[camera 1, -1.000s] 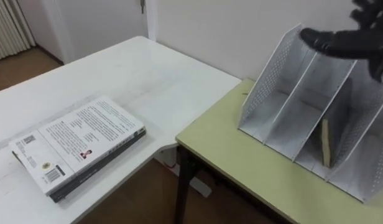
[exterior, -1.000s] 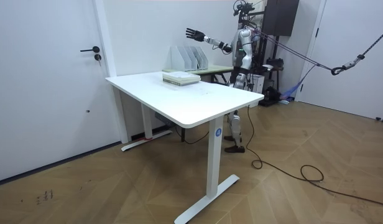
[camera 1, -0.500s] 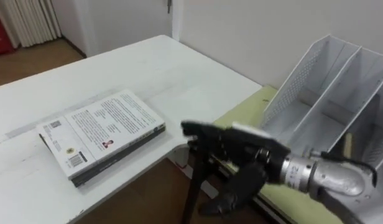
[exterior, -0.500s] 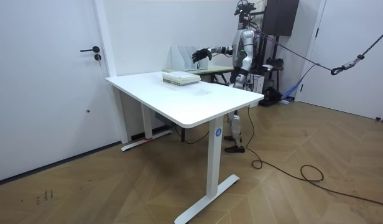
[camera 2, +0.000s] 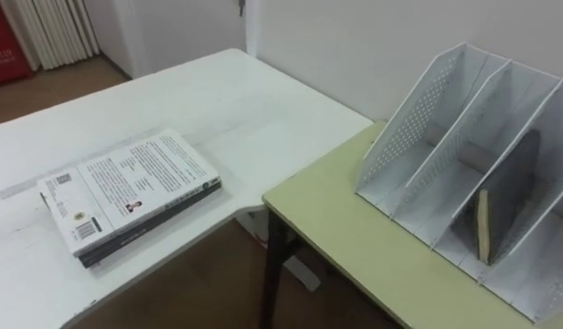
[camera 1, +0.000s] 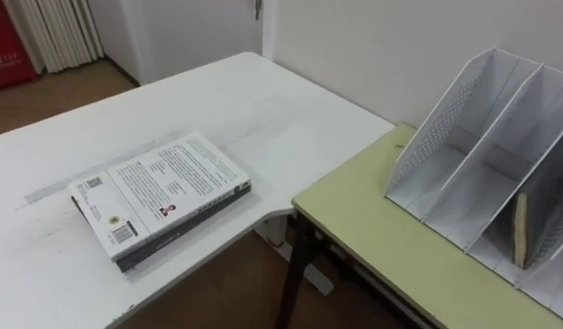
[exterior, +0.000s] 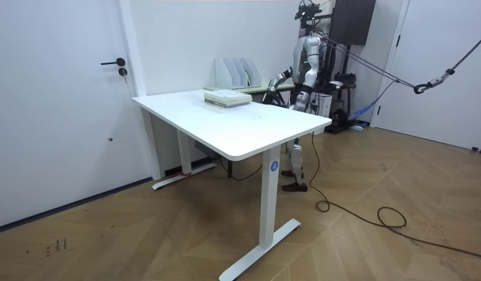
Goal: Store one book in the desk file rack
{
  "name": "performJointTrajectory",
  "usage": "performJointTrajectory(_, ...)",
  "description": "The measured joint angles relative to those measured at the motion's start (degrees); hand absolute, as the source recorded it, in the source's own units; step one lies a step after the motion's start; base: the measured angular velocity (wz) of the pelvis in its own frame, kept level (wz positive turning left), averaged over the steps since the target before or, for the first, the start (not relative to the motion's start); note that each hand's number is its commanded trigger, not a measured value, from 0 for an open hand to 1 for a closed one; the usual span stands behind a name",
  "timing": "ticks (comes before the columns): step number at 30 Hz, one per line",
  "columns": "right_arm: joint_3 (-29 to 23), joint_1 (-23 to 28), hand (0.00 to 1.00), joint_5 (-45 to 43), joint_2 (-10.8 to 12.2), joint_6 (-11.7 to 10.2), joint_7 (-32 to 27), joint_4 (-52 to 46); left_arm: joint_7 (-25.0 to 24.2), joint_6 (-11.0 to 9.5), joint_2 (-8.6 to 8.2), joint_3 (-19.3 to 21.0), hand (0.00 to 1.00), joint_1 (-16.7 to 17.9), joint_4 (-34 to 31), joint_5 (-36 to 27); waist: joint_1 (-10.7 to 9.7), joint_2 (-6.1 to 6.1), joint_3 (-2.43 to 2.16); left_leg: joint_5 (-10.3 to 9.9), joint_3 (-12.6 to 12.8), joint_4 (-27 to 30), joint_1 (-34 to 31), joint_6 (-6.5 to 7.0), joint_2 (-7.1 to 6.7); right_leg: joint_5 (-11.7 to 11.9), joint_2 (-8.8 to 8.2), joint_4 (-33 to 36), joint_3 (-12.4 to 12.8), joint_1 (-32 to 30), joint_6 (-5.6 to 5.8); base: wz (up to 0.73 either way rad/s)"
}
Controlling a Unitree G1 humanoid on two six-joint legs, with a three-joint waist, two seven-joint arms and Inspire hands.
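One book (camera 2: 483, 226) standing in third slot from left of file rack (camera 2: 400, 128); right robot hand (exterior: 269, 87): state unclear.

- The file rack (camera 1: 439, 117) stands on the green bench (camera 1: 373, 228), backed by the wall (camera 1: 373, 46); its compartments open toward the front.
- A leaning book (camera 1: 520, 230) partly fills the third compartment.
- The stacked books (camera 1: 163, 196) lie on the white bench (camera 1: 263, 100), well apart from the rack.
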Motion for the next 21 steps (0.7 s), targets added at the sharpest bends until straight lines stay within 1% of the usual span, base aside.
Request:
performJointTrajectory(1,-0.9,0.56,0.0,-0.87,0.4,-0.4,-0.9,1.16,0.12,-0.04,-0.2,0.34,0.0,0.09,0.0,0.28,0.03,0.16,-0.13,0.0,-0.01,0.0,-0.04,0.0,-0.02,-0.01,-0.03,-0.07,0.0,0.0,0.01,0.0)
performJointTrajectory(2,-2.55,1.55,0.0,-2.22,1.22,-1.1,-3.01,3.85,0.44,-0.08,-0.56,1.0,0.0,0.35,0.11,0.34,0.01,0.35,-0.37,0.0,-0.07,0.0,0.02,0.0,-0.06,-0.03,-0.09,-0.27,0.0,0.17,0.02,0.06)
performJointTrajectory(3,-3.79,2.27,0.0,-3.22,2.17,-1.68,-4.95,7.06,0.87,-0.13,-0.7,1.52,0.0,0.79,0.05,0.53,-0.21,0.47,-0.49,0.03,-0.56,0.05,0.14,0.01,-0.11,-0.03,-0.14,-0.76,-0.04,0.55,0.02,0.11)
performJointTrajectory(4,-4.55,2.55,0.0,-3.57,2.79,-2.0,-5.93,8.99,1.1,-0.23,-0.74,1.89,0.0,1.0,0.0,0.67,-0.31,0.45,-0.46,0.03,-0.87,0.09,0.17,0.01,-0.12,-0.03,-0.07,-1.04,-0.17,0.8,0.02,0.15)
performJointTrajectory(5,-5.07,2.64,0.0,-3.53,3.63,-3.07,-7.96,13.83,1.82,-0.64,-0.78,1.99,0.0,1.34,0.01,0.82,-0.83,0.43,-0.46,0.02,-0.88,0.08,0.34,0.0,-0.13,-0.09,-0.04,-1.27,-0.29,0.79,0.07,0.14)
performJointTrajectory(6,-5.93,2.84,0.0,-3.39,4.31,-3.53,-9.74,18.09,2.32,-1.15,-0.9,2.03,0.0,1.73,0.02,0.85,-1.13,0.51,-0.56,0.02,-0.96,0.08,0.35,-0.01,-0.12,-0.08,0.06,-1.87,-0.46,1.08,0.06,0.09)
performJointTrajectory(7,-7.17,2.96,0.0,-3.11,4.65,-3.83,-10.61,20.01,2.45,-1.28,-1.01,2.32,0.0,1.9,0.03,0.9,-1.17,0.37,-0.64,0.02,-0.96,0.06,0.36,-0.01,-0.13,-0.07,0.09,-1.9,-0.49,1.09,0.07,0.0)
performJointTrajectory(9,-11.35,3.45,0.0,0.57,5.53,-5.68,-15.13,25.96,3.27,-1.47,-1.37,3.99,0.0,2.22,0.19,2.03,-1.44,0.52,-0.48,0.02,-0.94,0.07,0.4,-0.01,-0.12,-0.06,0.1,-1.95,-0.39,1.19,0.06,0.0)
performJointTrajectory(10,-12.1,3.63,0.0,1.85,5.76,-6.08,-16.24,27.31,3.49,-1.5,-1.5,4.53,0.0,2.23,0.21,2.47,-1.62,0.6,-0.44,0.02,-0.97,0.03,0.42,-0.01,-0.12,-0.06,0.11,-2.05,-0.4,1.32,0.06,0.0)
performJointTrajectory(12,-15.18,3.89,0.0,7.5,6.65,-7.29,-19.97,33.46,4.33,-1.84,-2.25,5.98,0.0,2.72,0.5,4.29,-2.28,0.7,-0.18,0.02,-1.0,-0.22,0.9,-0.01,-0.2,-0.05,0.13,-2.75,-0.61,2.26,0.12,0.07)
performJointTrajectory(14,-17.85,4.28,0.0,11.14,7.39,-7.78,-22.18,36.65,4.84,-2.16,-2.86,7.57,0.0,3.86,0.37,4.94,-3.21,0.67,-0.12,0.02,-1.07,-0.58,1.5,-0.01,-0.34,-0.17,0.17,-2.96,-0.57,2.74,0.31,0.03)
performJointTrajectory(16,-19.8,4.7,0.0,14.59,7.76,-7.96,-23.98,38.95,5.34,-2.28,-3.52,9.34,0.0,4.58,0.11,6.2,-3.99,0.99,-0.01,0.01,-1.07,-0.74,1.94,0.0,-0.48,-0.3,0.21,-2.98,-0.43,2.91,0.46,0.0)
performJointTrajectory(18,-21.1,4.88,0.0,18.8,7.98,-8.2,-26.25,41.83,6.23,-2.31,-4.48,11.98,0.0,4.03,0.02,10.25,-4.84,1.33,-0.04,0.01,-1.13,-1.0,2.09,0.01,-0.6,-0.38,0.2,-2.97,-0.45,2.97,0.56,0.0)
performJointTrajectory(20,-21.36,5.32,0.0,21.38,8.55,-8.38,-28.24,42.85,7.49,-2.52,-4.63,12.06,0.0,3.96,0.04,11.53,-5.54,1.36,-0.08,0.01,-1.22,-1.17,2.15,0.01,-0.63,-0.41,0.19,-2.97,-0.57,3.05,0.59,0.02)
performJointTrajectory(21,-22.06,5.7,0.0,22.45,9.05,-8.53,-29.2,42.81,8.37,-2.69,-4.83,12.21,0.0,4.01,0.05,13.16,-6.01,1.4,-0.11,0.01,-1.21,-1.22,2.18,0.01,-0.62,-0.41,0.2,-2.98,-0.59,3.05,0.59,0.0)
